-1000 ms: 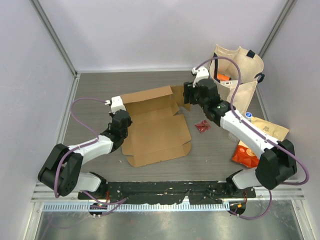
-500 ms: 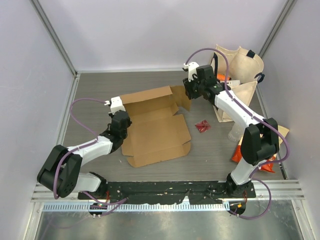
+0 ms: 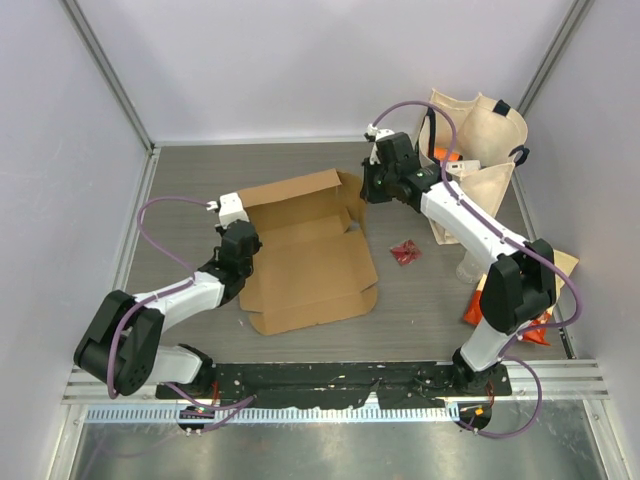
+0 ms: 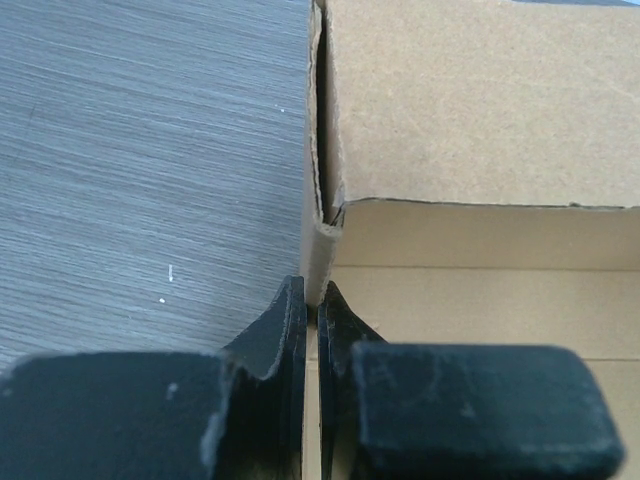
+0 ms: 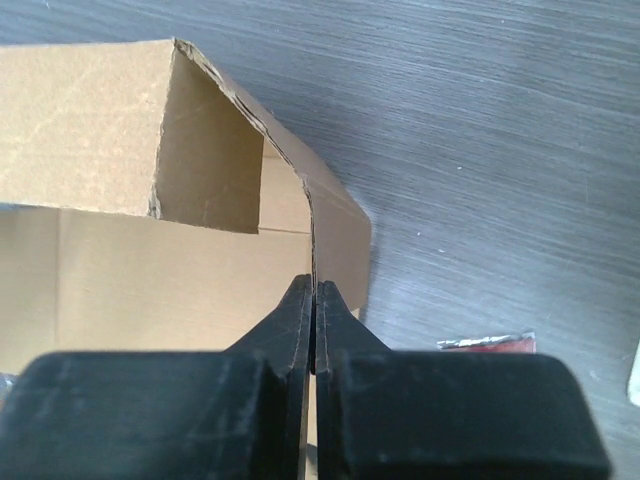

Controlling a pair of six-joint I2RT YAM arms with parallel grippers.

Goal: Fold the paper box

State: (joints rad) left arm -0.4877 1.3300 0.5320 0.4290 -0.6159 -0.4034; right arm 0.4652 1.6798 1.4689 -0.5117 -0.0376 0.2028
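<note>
Grey wood-grain table (image 3: 200,180), mid-surface: paper box (image 3: 310,260), light, thin and probably easily creased, pinched at opposite upright side flaps by left gripper (image 4: 312,295) and right gripper (image 5: 313,290), both clamped on cardboard edges.

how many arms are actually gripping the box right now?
2. Left arm: jaws shut on the left edge flap of the paper box. Right arm: jaws shut on its far-right flap.
</note>
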